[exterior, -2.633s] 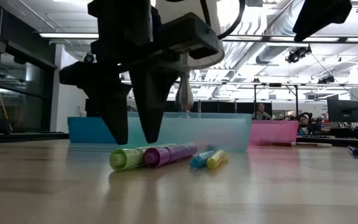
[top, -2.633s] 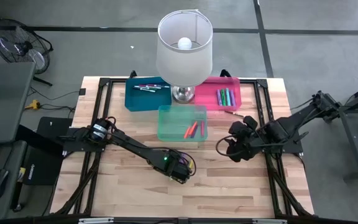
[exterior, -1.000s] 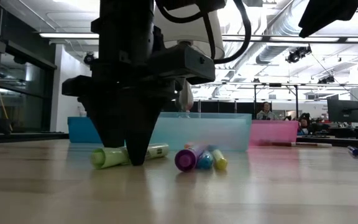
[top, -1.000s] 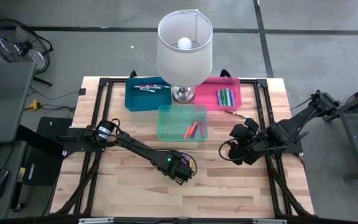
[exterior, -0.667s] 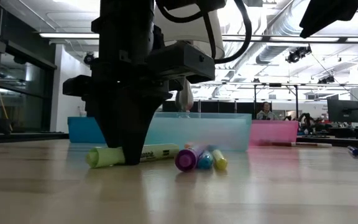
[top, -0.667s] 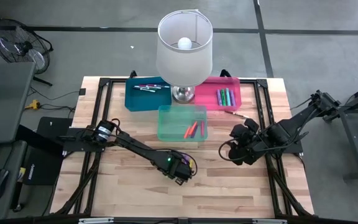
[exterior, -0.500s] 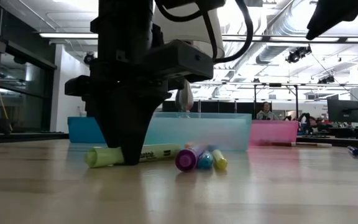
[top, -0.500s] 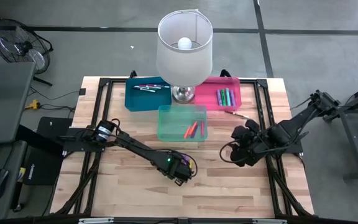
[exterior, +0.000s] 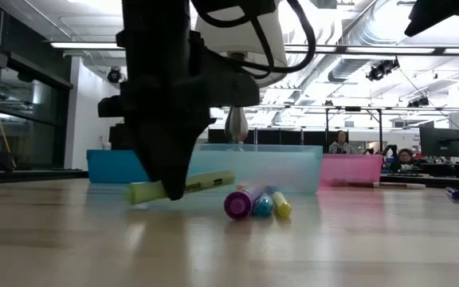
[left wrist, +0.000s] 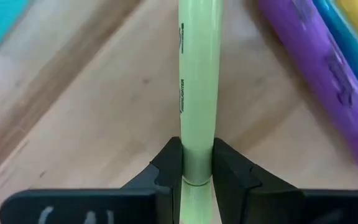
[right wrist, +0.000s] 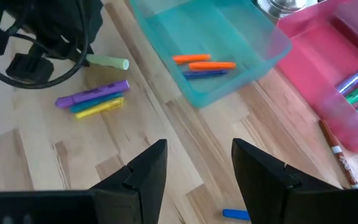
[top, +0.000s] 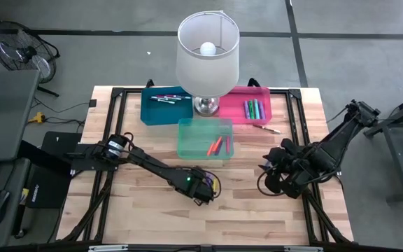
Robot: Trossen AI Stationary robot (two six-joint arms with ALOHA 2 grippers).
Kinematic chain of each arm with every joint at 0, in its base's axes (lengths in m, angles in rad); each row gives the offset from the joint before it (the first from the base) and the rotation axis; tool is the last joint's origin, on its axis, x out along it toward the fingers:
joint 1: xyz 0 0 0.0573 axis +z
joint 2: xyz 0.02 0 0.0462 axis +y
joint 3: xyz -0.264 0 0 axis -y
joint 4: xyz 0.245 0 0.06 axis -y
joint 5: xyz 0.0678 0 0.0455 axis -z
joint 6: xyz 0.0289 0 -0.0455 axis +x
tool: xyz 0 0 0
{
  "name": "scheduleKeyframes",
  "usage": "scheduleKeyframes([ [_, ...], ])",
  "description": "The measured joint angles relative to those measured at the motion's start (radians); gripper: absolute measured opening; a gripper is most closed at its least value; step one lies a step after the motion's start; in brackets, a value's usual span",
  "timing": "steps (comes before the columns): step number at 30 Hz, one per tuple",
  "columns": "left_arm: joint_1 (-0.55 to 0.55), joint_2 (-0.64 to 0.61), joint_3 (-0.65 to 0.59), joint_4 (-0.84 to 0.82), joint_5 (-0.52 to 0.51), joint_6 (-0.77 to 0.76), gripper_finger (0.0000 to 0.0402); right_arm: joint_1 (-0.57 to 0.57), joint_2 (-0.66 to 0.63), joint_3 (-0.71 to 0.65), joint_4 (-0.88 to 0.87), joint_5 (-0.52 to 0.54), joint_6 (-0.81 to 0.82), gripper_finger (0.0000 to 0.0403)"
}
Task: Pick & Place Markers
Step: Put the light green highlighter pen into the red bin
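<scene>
My left gripper (exterior: 171,191) is shut on a light green marker (exterior: 202,183) and holds it just above the table; in the high view this gripper (top: 203,192) is near the table's middle. Beside it a purple marker (exterior: 238,204), a blue marker (exterior: 262,206) and a yellow marker (exterior: 280,206) lie side by side on the wood. My right gripper (right wrist: 194,158) hangs open with nothing between its fingers, above the table's right side (top: 277,183). My left gripper pinches the green marker's barrel (left wrist: 197,155) between its two fingers (left wrist: 169,167), somewhat off the middle toward one end. The fingers come from above, pointing down, and lie across the marker. The marker is clear of the table and tilted, one end (exterior: 140,194) lower than the other.
At the back stand a blue bin (top: 165,106), a green see-through bin (top: 205,138) with orange markers and a pink bin (top: 247,105) with several markers, around a lamp (top: 207,49). A loose marker (top: 265,128) lies right of the green bin, and a blue one (right wrist: 235,214) below my right gripper.
My left gripper has taken hold of the green marker, rolled a little and risen, lifting the marker off the table so that it now hangs tilted. The other three markers have shifted a little. My right gripper has swung toward the table's near right.
</scene>
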Motion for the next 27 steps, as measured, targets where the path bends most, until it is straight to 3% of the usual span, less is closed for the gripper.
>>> scheduleKeyframes([
  [6, -0.002, -0.018, 0.063, -0.019, -0.005, 0.074, 0.0057, 0.007, 0.000, 0.000, 0.025, -0.002, 0.000, 0.0170],
  [16, -0.001, -0.019, 0.369, -0.131, -0.207, 0.319, 0.0057, 0.007, 0.000, 0.000, 0.080, 0.060, -0.024, 0.0169],
  [22, 0.026, -0.019, 0.517, -0.116, -0.308, 0.452, 0.0057, 0.006, 0.000, 0.000, 0.165, 0.092, -0.131, 0.0169],
  [27, 0.054, -0.020, 0.596, -0.065, -0.320, 0.576, 0.0057, 0.006, 0.000, 0.000, 0.300, 0.063, -0.278, 0.0169],
])
